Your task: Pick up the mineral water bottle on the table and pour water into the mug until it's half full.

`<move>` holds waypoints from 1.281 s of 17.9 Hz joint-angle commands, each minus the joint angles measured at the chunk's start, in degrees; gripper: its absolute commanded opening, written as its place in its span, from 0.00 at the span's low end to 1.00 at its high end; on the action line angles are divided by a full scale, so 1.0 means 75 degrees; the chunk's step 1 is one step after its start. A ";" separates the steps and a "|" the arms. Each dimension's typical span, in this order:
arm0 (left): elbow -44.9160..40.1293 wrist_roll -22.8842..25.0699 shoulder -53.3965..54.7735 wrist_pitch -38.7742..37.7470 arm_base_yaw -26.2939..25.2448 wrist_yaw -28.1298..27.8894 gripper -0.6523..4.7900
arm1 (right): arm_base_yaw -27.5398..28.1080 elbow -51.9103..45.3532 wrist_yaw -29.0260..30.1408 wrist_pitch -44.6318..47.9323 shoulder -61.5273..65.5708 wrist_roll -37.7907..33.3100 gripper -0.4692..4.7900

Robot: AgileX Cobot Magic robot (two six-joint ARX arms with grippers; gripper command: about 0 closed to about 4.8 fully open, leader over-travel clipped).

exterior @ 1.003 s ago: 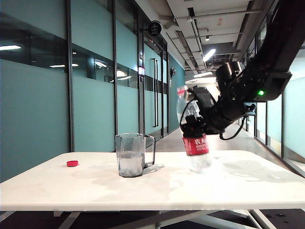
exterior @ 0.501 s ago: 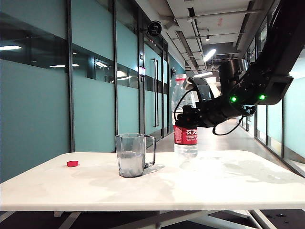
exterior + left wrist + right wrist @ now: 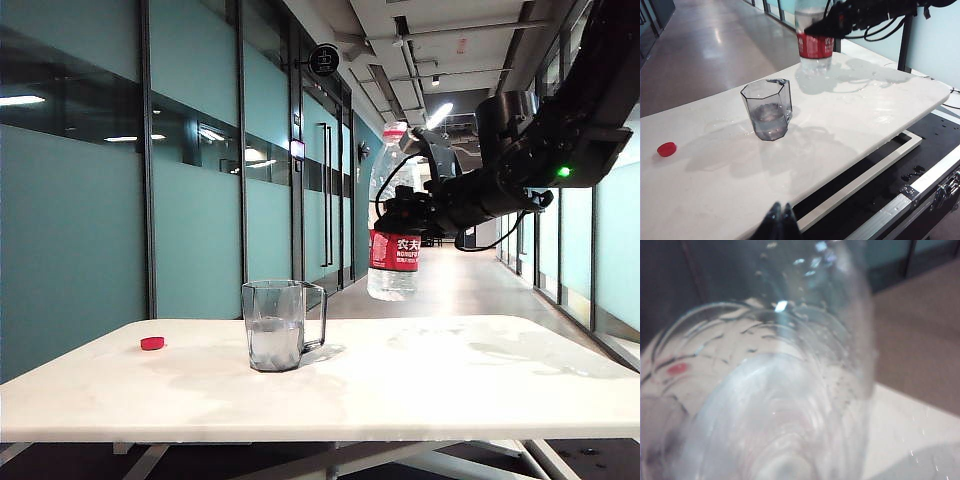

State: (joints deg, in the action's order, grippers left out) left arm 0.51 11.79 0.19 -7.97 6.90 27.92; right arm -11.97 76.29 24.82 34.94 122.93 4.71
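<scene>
- The right gripper (image 3: pixel 408 213) is clamping the mineral water bottle (image 3: pixel 393 222) around its middle, just above the red label, and is carrying it in the air; the bottle is hanging well clear of the table (image 3: pixel 480 370).
- Over the last second the bottle has been lifted: a second ago its base was close to the tabletop and it was leaning, and now it is standing almost upright in the grip, higher up and nearer the mug (image 3: pixel 277 324).
- The mug is sitting below the right gripper and off toward the left arm's side, not under the bottle's mouth. It is already holding some water (image 3: pixel 273 342), roughly up to half its height by my reading.
- The bottle's cap appears to be off, with only a red ring showing at the neck; a small red cap (image 3: pixel 151 343) is lying on the table far beyond the mug from the gripper.
- The right wrist view is filled by the blurred, clear bottle wall (image 3: pixel 790 390) right in front of the camera, which fits a firm grasp.
- The left gripper (image 3: pixel 779 225) is resting with its fingertips pressed together, holding nothing, near the table's front edge; from it, the mug (image 3: pixel 768 109) is standing ahead, mid-table.
- Judging from this, the pick-up is done and the carry is under way; what remains is lowering the bottle upright back to the table, since the mug is already about half full.
</scene>
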 commanded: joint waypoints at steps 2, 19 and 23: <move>0.0009 -0.0023 0.0003 -0.0029 0.0009 0.0055 0.11 | -0.0041 0.0020 0.0166 0.0664 0.0221 -0.0067 0.42; 0.0009 0.0006 0.0003 -0.0032 0.0012 0.0058 0.11 | -0.0032 0.0035 -0.0259 0.1781 0.1154 0.0382 0.40; 0.0009 0.0006 0.0003 -0.0032 0.0012 0.0055 0.11 | -0.0029 0.0032 -0.0356 0.1769 0.1215 0.0842 0.44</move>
State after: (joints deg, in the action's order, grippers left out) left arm 0.51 11.81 0.19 -7.99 6.90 27.92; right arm -12.10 76.18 22.09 45.67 132.25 9.19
